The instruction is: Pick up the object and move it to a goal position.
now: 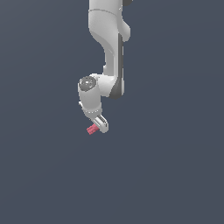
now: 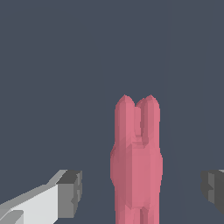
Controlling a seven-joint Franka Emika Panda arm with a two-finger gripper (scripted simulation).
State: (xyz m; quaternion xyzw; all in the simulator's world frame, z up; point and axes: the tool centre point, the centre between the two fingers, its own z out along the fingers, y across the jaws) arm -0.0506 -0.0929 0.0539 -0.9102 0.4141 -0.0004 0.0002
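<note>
My fingers (image 2: 140, 190) are wide apart around the pink rod (image 2: 136, 162) (not touching it). I should squeeze evenly, then lift slowly.

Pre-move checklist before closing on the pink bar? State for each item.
1. Pink bar between the fingers: ok, wrist view shows it in the gap.
2. Gripper open: ok, a gap on both sides of the bar.
3. Bar centred: not ok, it sits nearer one finger.
4. Pads touching the bar: not ok, none yet.
5. Bar resting on a surface: cannot tell, the background is uniform.
6. Goal position visible: not ok, no marker in either view.
</note>
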